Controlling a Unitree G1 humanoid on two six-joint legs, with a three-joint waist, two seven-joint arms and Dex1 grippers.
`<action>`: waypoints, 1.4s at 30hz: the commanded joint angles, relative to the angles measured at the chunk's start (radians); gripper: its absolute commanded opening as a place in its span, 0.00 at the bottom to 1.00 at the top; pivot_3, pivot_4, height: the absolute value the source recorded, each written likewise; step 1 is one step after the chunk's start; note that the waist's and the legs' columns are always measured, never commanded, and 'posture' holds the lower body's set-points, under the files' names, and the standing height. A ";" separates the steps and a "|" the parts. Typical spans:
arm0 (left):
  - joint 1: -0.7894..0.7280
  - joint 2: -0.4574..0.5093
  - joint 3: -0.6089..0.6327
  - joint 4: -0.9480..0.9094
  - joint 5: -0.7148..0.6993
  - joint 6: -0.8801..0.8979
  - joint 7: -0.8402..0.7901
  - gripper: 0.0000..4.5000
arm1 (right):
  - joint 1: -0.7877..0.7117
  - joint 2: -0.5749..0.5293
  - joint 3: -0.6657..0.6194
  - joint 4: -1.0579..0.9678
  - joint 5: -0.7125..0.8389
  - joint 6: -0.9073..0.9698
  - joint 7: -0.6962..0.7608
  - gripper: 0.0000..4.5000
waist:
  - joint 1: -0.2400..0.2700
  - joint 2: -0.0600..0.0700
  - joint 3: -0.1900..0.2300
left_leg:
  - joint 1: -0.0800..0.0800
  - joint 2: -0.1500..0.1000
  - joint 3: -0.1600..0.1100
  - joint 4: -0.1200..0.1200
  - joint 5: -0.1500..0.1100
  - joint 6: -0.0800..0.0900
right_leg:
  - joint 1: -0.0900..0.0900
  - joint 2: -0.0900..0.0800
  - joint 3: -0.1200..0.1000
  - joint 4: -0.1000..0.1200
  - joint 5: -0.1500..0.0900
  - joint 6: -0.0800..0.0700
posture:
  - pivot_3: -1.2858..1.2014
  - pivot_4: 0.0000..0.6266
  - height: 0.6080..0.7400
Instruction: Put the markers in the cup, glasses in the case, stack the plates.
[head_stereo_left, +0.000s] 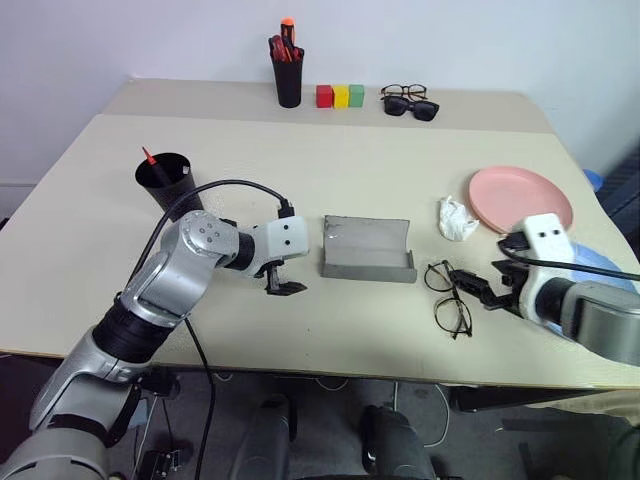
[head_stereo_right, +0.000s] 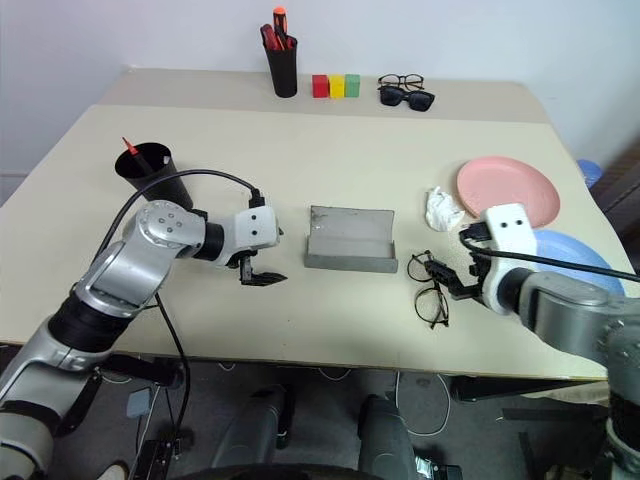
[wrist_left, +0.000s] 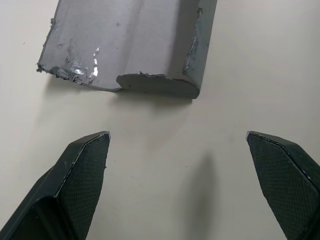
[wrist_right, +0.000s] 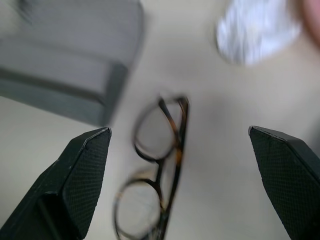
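Two unlabelled items: open grey case (head_stereo_left: 367, 249) beside glasses (head_stereo_left: 449, 296).

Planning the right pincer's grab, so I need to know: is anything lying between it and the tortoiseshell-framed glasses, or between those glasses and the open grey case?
Nothing visible. The open right pincer sits just beside the thin tortoiseshell-framed glasses, with bare tabletop between them and the long grey case. The crumpled white tissue lies off that path.

Head cams look down at table (head_stereo_left: 300, 160); wrist cams close, share case (wrist_left: 135, 40).
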 joint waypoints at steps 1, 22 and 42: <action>0.020 0.035 0.054 -0.110 -0.041 0.078 0.012 1.00 | -0.020 -0.006 0.004 0.064 0.064 0.044 -0.059 1.00 | -0.005 0.000 0.000 | 0.000 0.000 0.000 0.000 0.000 0.000 | 0.000 0.000 0.000 0.000 0.000 0.000 | 0.52 0.24 1.00; 0.333 0.069 0.404 -0.029 -0.557 -0.345 -0.219 1.00 | -0.124 0.043 0.133 0.159 0.103 0.029 -0.067 1.00 | -0.029 0.001 -0.001 | 0.002 0.002 0.000 0.000 0.000 0.000 | 0.000 0.002 0.000 0.002 0.000 0.000 | 0.52 0.24 1.00; 0.305 0.130 0.399 -0.036 -0.640 -0.310 -0.218 1.00 | -0.151 0.068 0.162 0.183 0.036 0.021 -0.023 0.43 | -0.030 0.001 -0.001 | 0.002 0.002 0.000 -0.001 0.000 0.000 | -0.001 0.002 0.000 0.001 0.000 0.000 | 0.52 0.24 1.00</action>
